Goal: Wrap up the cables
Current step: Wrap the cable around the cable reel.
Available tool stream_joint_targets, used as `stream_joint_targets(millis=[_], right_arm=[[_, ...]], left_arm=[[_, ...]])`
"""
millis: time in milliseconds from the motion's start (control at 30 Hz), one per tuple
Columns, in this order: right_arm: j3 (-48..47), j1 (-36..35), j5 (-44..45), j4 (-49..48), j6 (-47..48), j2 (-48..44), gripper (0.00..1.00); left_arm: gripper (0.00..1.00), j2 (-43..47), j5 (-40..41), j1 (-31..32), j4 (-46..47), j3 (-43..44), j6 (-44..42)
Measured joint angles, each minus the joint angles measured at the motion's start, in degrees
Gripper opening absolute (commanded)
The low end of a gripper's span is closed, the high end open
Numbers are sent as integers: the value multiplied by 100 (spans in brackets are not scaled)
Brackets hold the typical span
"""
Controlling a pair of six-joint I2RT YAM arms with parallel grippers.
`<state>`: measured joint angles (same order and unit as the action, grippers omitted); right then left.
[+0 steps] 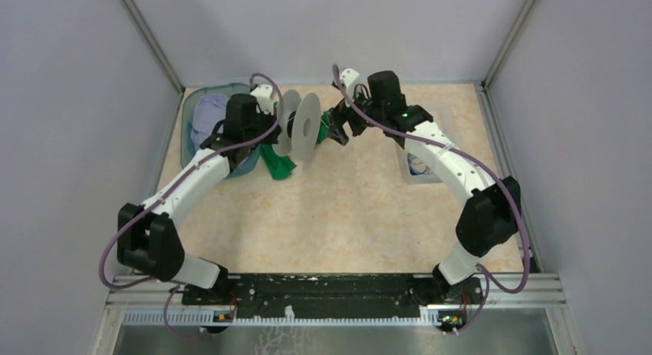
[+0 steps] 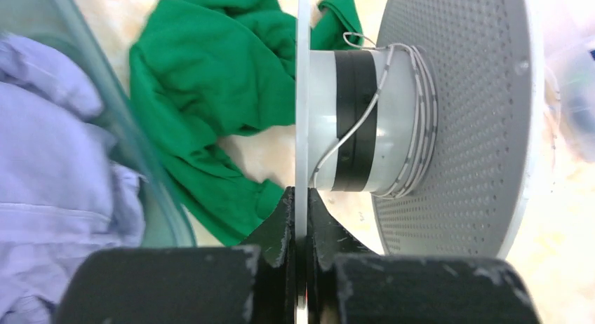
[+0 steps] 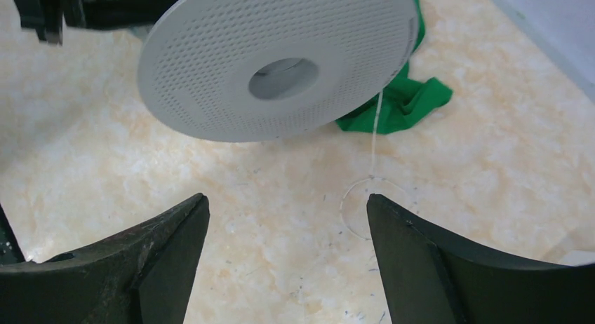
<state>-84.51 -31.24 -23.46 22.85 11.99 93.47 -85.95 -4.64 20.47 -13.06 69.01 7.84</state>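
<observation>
A pale-grey spool (image 1: 307, 128) hangs over the table's far middle, and my left gripper (image 2: 302, 195) is shut on its thin near flange (image 2: 302, 92). The whitish cable (image 2: 415, 120) is wound in several turns on the spool's core, with one strand crossing the black band. In the right wrist view the hair-thin cable (image 3: 377, 124) drops from the perforated flange (image 3: 210, 64) to a small loop (image 3: 354, 198) hanging above the table. My right gripper (image 3: 288, 206) hovers open above the table beside that loop, holding nothing. It faces the spool (image 1: 338, 128).
A green cloth (image 1: 277, 163) lies under the spool. A teal basket (image 1: 187, 113) with a lavender cloth (image 2: 49, 163) stands at the far left. A small clear tray (image 1: 421, 170) with a thin dark loop sits under the right arm.
</observation>
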Motion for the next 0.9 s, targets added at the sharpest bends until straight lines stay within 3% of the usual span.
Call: stream_joint_targets(millis=[167, 367, 767, 900], right_arm=[[-337, 251, -232, 94, -186, -61, 83], [-404, 262, -205, 155, -302, 92, 82], [-389, 693, -170, -92, -573, 1421, 80], [-391, 754, -212, -223, -717, 1932, 70]], left_arm=[[0, 597, 986, 356, 1169, -831, -800], [0, 673, 1829, 570, 2503, -1620, -1561], [0, 796, 1609, 579, 2409, -1681, -1322], [0, 798, 1392, 575, 2129, -1534, -1145]])
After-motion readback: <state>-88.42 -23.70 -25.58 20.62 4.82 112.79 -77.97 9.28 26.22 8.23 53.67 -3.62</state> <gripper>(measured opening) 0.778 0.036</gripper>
